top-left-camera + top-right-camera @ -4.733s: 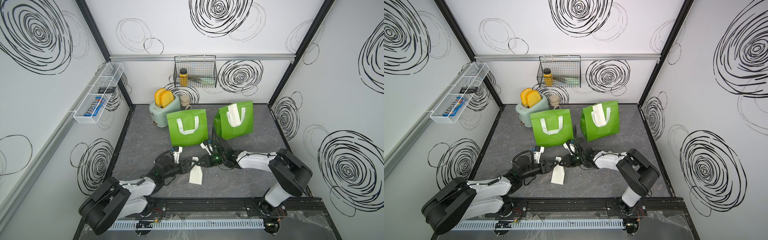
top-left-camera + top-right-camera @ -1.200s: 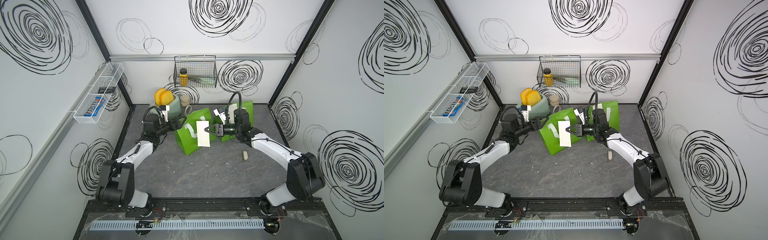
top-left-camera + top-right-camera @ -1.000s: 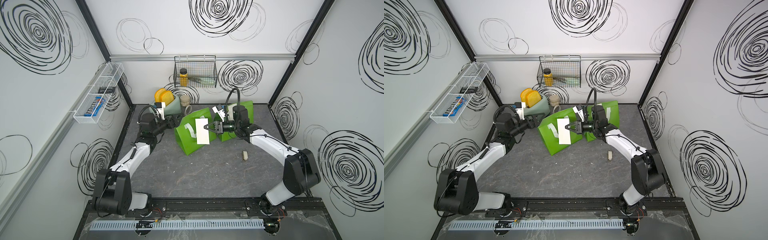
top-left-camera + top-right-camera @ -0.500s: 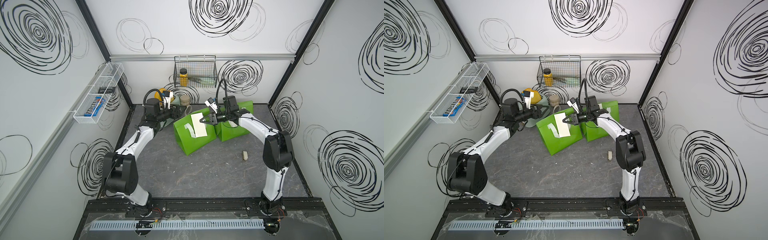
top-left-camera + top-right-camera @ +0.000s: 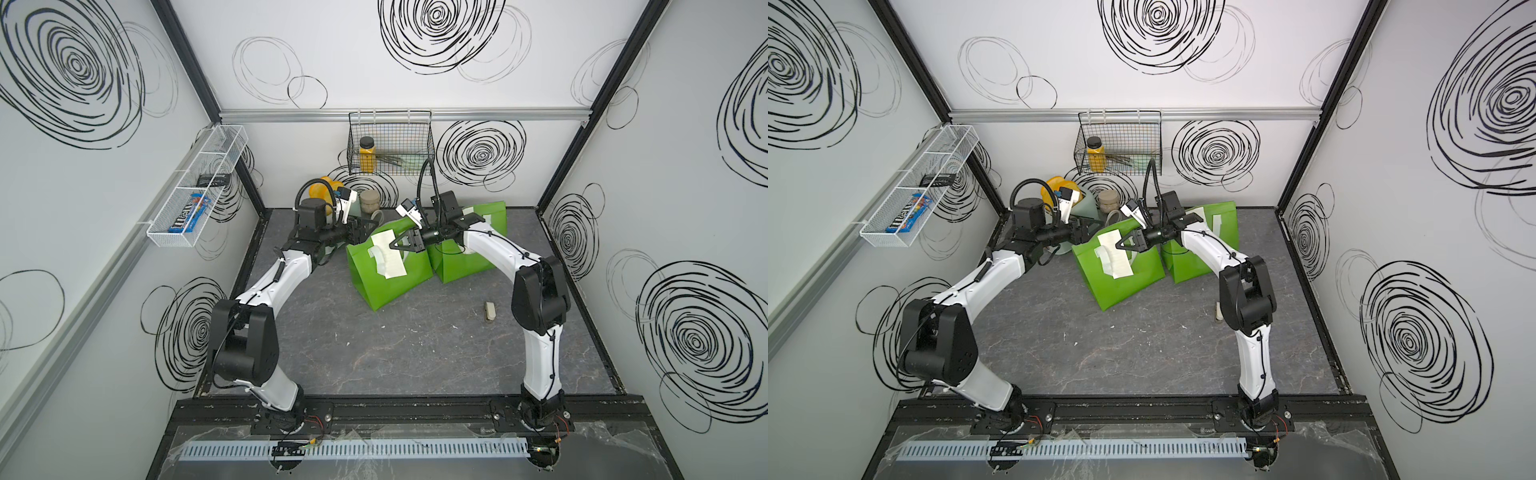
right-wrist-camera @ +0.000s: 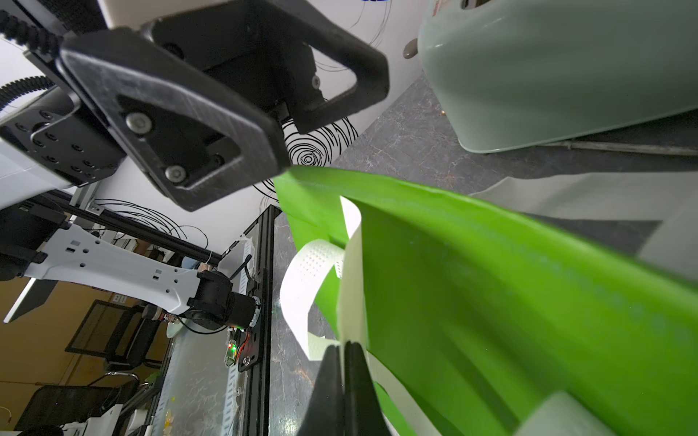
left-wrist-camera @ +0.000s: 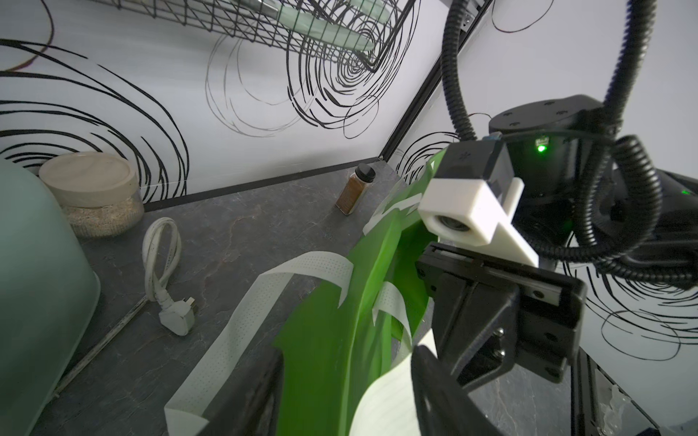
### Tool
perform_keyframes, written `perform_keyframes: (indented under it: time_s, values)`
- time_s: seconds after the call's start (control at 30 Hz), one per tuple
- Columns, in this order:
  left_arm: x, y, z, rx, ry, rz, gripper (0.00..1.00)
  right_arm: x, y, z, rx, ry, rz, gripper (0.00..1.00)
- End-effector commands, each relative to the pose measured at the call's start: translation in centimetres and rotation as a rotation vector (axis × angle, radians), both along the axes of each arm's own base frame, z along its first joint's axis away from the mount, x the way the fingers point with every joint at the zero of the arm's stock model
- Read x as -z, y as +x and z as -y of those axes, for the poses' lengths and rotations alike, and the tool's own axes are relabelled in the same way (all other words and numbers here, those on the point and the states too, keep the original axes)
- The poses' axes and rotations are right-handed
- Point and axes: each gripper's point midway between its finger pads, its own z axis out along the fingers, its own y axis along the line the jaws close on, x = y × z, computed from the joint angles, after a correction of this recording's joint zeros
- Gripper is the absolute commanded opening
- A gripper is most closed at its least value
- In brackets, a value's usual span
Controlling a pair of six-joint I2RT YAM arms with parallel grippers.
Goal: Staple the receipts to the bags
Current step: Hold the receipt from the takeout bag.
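Grey counter [image 5: 415, 345] carries two green bags at the rear, the tilted bag [image 5: 386, 286] touching the upright bag [image 5: 457, 262]. Left hand [image 5: 368, 228] is open beside the tilted bag's top rim; it grips nothing. Right hand [image 5: 394, 246] is clenched on the receipt [image 5: 392, 262], which lies against that bag's front.

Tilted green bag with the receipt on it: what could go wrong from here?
The bag leans with the left pincer only near its rim; it could topple. The receipt is held in the shut right pincer, so a slip may drop it. Both pincers sit close together and might collide.
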Motion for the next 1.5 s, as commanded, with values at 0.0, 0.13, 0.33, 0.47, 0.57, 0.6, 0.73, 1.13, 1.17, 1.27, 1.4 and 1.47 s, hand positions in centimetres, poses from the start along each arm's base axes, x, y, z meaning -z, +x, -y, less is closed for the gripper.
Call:
perform_keyframes:
  time_s: [0.0, 0.13, 0.33, 0.47, 0.57, 0.6, 0.73, 1.13, 1.17, 1.27, 1.4, 1.47]
  values:
    - [-1.0, -0.2, 0.8, 0.055, 0.007, 0.051, 0.52, -0.2, 0.2, -0.2, -0.015, 0.011, 0.002, 0.00]
    - [-0.8, -0.3, 1.0, 0.069, 0.017, 0.051, 0.52, -0.3, 0.5, -0.1, -0.009, 0.012, 0.003, 0.00]
    - [-0.7, -0.5, 1.3, 0.092, 0.012, 0.051, 0.45, -0.3, 1.4, 0.5, 0.016, 0.014, -0.005, 0.00]
    - [-0.3, -0.7, 1.4, 0.110, 0.017, 0.046, 0.45, -0.6, 1.6, 0.4, 0.017, 0.023, 0.001, 0.00]
    - [0.0, -0.9, 1.4, 0.118, 0.026, 0.045, 0.46, -0.8, 1.9, 0.5, 0.022, 0.027, 0.004, 0.00]
    - [0.0, -0.9, 1.4, 0.118, 0.027, 0.046, 0.46, -0.9, 2.0, 0.4, 0.021, 0.030, 0.006, 0.00]
    - [0.2, -0.8, 1.4, 0.117, 0.032, 0.041, 0.47, -1.3, 2.1, 0.2, 0.017, 0.038, 0.011, 0.00]
    - [0.3, -0.5, 1.4, 0.137, 0.075, 0.032, 0.47, -0.1, 1.9, -0.2, 0.005, 0.022, -0.013, 0.00]
    - [0.5, -0.4, 1.4, 0.141, 0.084, 0.030, 0.47, 0.0, 1.9, -0.2, 0.005, 0.020, -0.014, 0.00]
    - [1.1, -0.2, 1.1, 0.131, 0.117, 0.021, 0.47, 0.1, 1.9, -0.3, 0.003, 0.020, -0.014, 0.00]
    - [1.8, -0.5, 1.3, 0.143, 0.134, 0.007, 0.48, 0.1, 1.8, -0.3, 0.001, 0.020, -0.015, 0.00]
    - [2.1, -0.6, 1.5, 0.156, 0.138, 0.002, 0.48, 0.2, 1.8, -0.3, -0.001, 0.021, -0.017, 0.00]
